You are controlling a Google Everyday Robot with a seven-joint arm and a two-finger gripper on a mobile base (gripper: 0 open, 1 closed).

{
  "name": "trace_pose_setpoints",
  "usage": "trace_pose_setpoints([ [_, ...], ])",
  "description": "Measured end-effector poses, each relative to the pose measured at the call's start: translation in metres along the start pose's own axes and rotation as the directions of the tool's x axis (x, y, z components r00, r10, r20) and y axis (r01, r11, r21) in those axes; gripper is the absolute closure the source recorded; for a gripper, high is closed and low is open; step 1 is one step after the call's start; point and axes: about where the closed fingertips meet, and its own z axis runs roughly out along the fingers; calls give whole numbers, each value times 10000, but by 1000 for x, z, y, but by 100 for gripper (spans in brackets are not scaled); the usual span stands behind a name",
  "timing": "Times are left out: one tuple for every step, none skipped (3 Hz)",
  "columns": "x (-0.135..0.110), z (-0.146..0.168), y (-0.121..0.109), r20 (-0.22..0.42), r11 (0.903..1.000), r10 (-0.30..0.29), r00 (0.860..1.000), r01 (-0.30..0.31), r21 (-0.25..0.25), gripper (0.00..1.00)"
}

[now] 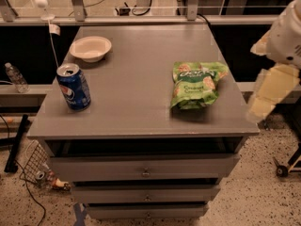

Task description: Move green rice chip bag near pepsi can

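- pepsi can, near left on the worktop: red-white-blue Pepsi globe logo low on the blue side, facing the camera. Any wordmark beside it is too blurred to read.
- green rice chip bag, right side of the worktop: two lines of white lettering, a big one across the top and a smaller one mid-bag among the chip pictures. Neither is legible.
- pincer, off the worktop's right edge, just beside the near right corner: pale and blurred, nothing legible on it.
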Motion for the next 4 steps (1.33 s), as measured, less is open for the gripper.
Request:
trace_pose_setpoints([
  [-26,36,-24,234,9913,1230,9921,-1217,-499,0],
  [-51,63,-41,52,9700,2326,9726,-2316,-743,0],
  [-72,84,-52,-431,9395,3283,9436,-3309,-889,0],
  [-79,100,-65,-1138,8986,4289,8962,-4361,-481,0],
])
